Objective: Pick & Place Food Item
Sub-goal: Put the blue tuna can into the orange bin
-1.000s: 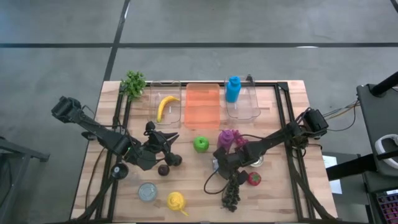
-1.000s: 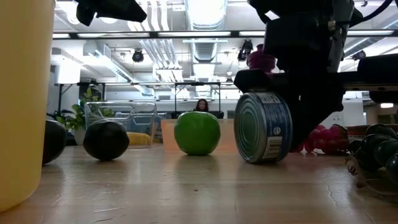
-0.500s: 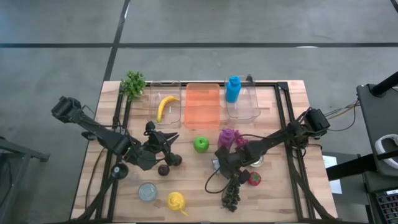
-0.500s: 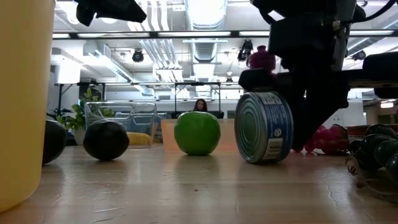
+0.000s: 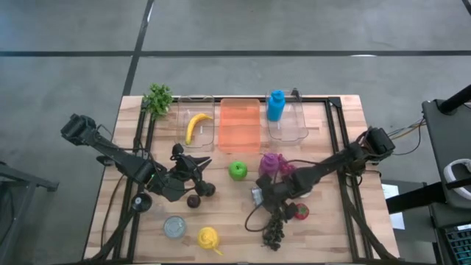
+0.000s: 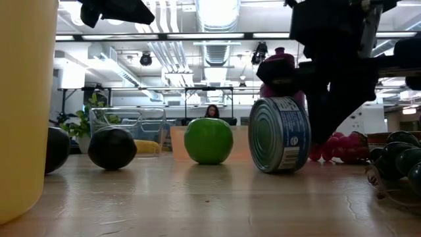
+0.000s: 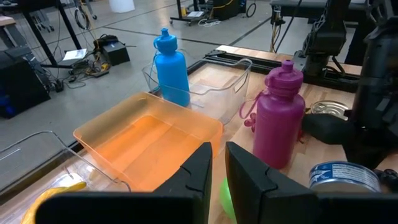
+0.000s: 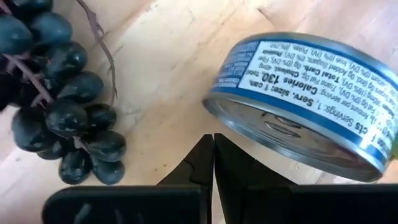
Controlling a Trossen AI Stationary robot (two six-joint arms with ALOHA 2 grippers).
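A tuna can (image 8: 305,99) with a blue label stands on its rim on the wooden table (image 5: 331,221), also seen in the low view (image 6: 279,135). My right gripper (image 8: 213,144) hangs shut just beside and above it, pointing steeply down, with dark grapes (image 8: 56,93) on its other side. A green apple (image 5: 237,171) and a purple bottle (image 5: 271,163) stand a little farther back. My left gripper (image 7: 214,163) waits slightly open above the table's left half (image 5: 202,165), holding nothing.
At the far edge stand a clear bin with a banana (image 5: 195,126), an orange bin (image 5: 240,125) and a clear bin with a blue bottle (image 5: 276,105). A strawberry (image 5: 300,211), two dark plums (image 5: 193,200), a yellow item (image 5: 210,238) and a sprig of greens (image 5: 157,98) lie around.
My right gripper has risen a little from the top of the can, still shut; the can stays standing on its rim in the same spot.
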